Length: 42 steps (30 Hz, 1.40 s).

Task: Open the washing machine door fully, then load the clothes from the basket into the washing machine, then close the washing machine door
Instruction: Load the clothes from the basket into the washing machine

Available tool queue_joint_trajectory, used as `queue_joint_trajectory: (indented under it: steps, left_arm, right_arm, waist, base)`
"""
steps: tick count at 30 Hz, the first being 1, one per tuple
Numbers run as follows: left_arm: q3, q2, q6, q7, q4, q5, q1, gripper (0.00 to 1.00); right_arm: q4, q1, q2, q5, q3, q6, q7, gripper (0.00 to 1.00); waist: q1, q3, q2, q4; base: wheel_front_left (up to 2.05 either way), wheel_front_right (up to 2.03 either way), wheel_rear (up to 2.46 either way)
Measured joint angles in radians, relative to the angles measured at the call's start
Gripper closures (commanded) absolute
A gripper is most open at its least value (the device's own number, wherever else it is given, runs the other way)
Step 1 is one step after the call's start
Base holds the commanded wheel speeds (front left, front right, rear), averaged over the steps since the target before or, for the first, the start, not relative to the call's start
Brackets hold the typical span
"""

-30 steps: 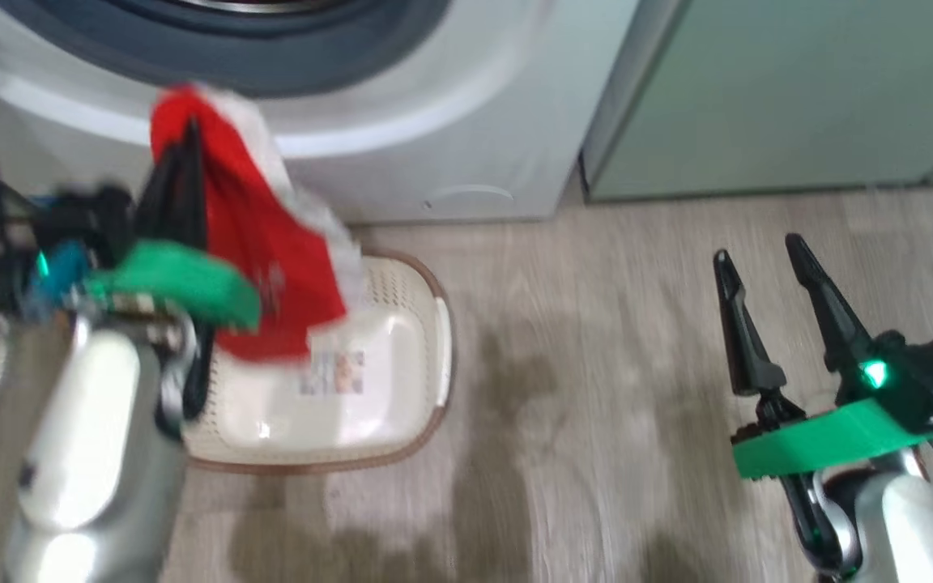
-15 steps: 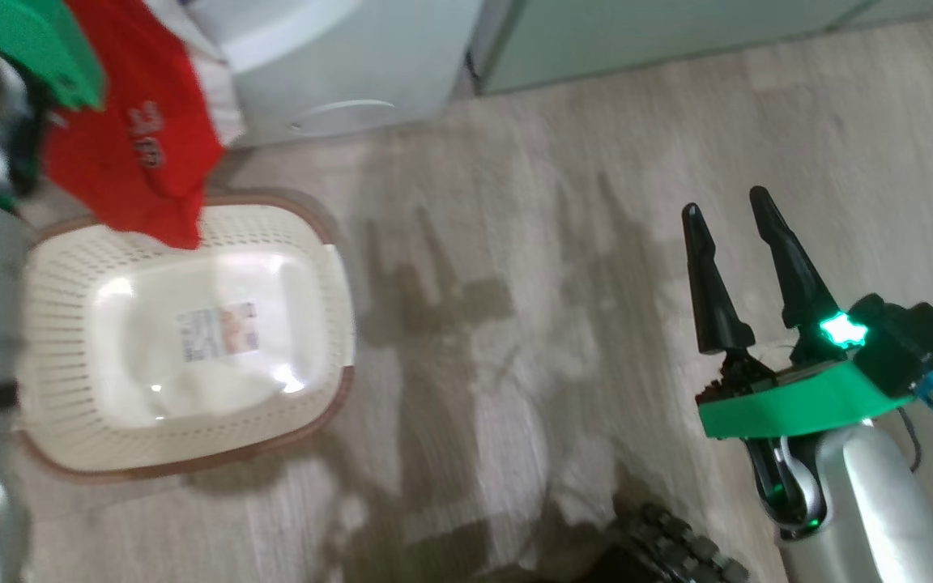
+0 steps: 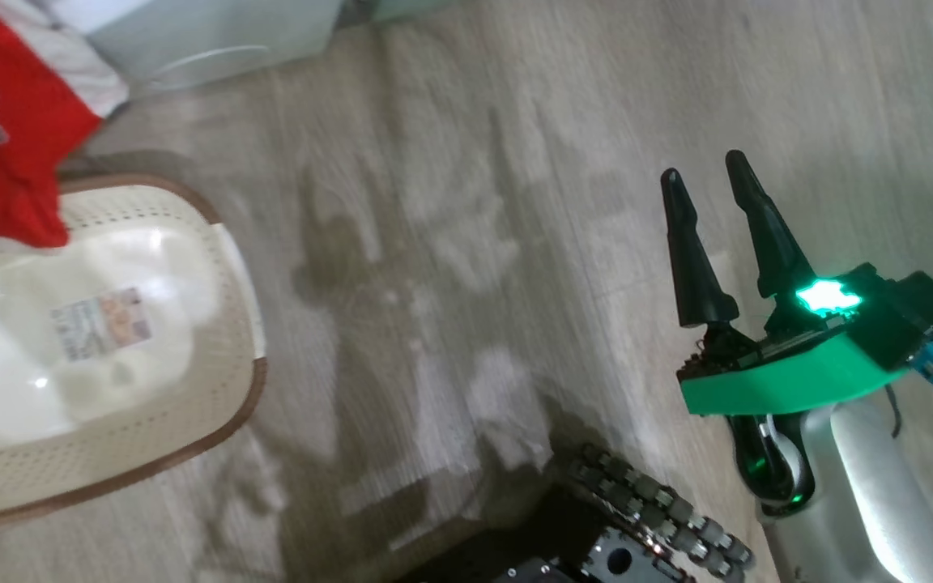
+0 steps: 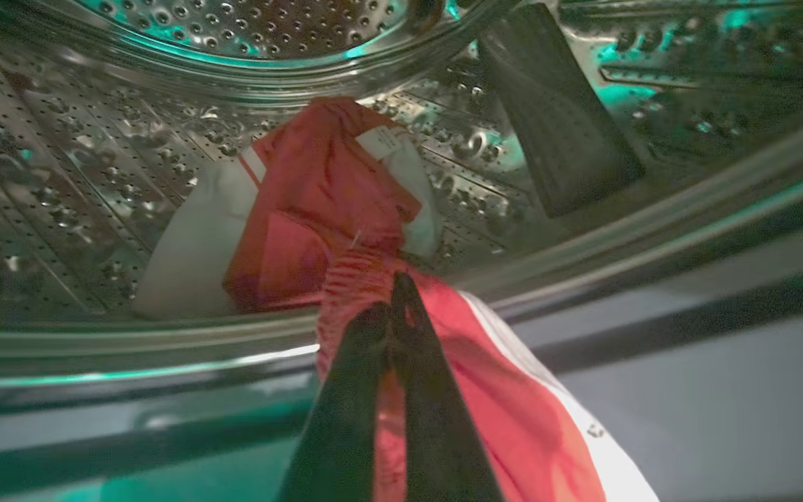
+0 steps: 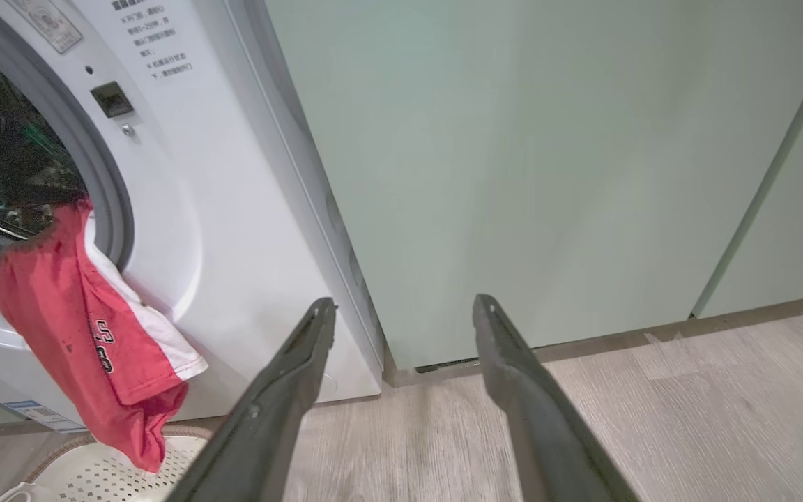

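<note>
Left wrist view: left tool (image 4: 389, 298) clenched on red garment (image 4: 506, 411) at the drum (image 4: 60, 209) lip, tail dangling outside above basket (image 3: 249, 389). Carry deeper past the gasket (image 5: 105, 185) before letting go. Right tool (image 3: 703, 166) spread wide, holding nothing.

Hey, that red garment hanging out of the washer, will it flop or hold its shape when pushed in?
Probably floppy: the red garment sags from the washing machine opening toward the basket. Likely light, since the left end effector carries it by one pinched fold. The trailing end may snag on the drum lip.
</note>
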Motion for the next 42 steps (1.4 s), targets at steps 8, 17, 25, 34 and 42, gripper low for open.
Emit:
queue_joint_trajectory:
  steps: [8, 17, 25, 34, 42]
  left_arm:
    - [0.024, 0.070, 0.019, -0.036, -0.007, 0.021, -0.092, 1.00]
    - [0.043, 0.100, 0.046, -0.335, -0.009, 0.060, -0.195, 1.00]
    - [0.047, 0.094, 0.053, -0.439, 0.110, 0.062, -0.197, 1.00]
    - [0.029, 0.069, 0.036, -0.492, 0.164, 0.054, -0.149, 1.00]
    - [0.021, 0.030, 0.036, -0.509, 0.185, 0.041, -0.115, 0.00]
  right_arm:
    - [-0.016, -0.004, 0.000, 0.020, 0.019, 0.000, 0.000, 0.00]
    - [-0.024, -0.019, 0.001, 0.029, 0.028, 0.000, 0.000, 0.00]
    - [-0.027, -0.022, 0.001, 0.029, 0.030, 0.000, 0.000, 0.00]
    - [-0.025, -0.023, 0.001, 0.022, 0.018, 0.000, 0.000, 0.00]
    - [-0.021, -0.022, 0.001, -0.002, -0.006, 0.000, 0.000, 0.00]
  waist:
    - [0.0000, 0.063, 0.0000, -0.057]
    - [0.0000, 0.105, 0.0000, -0.084]
    - [-0.0001, 0.109, 0.0000, -0.073]
    - [-0.0002, 0.085, 0.0000, -0.042]
    - [-0.0002, 0.042, 0.0001, -0.013]
  base:
    - [0.00, 0.00, 0.00]
    - [0.00, 0.00, 0.00]
    - [0.00, 0.00, 0.00]
    - [0.00, 0.00, 0.00]
    - [0.00, 0.00, 0.00]
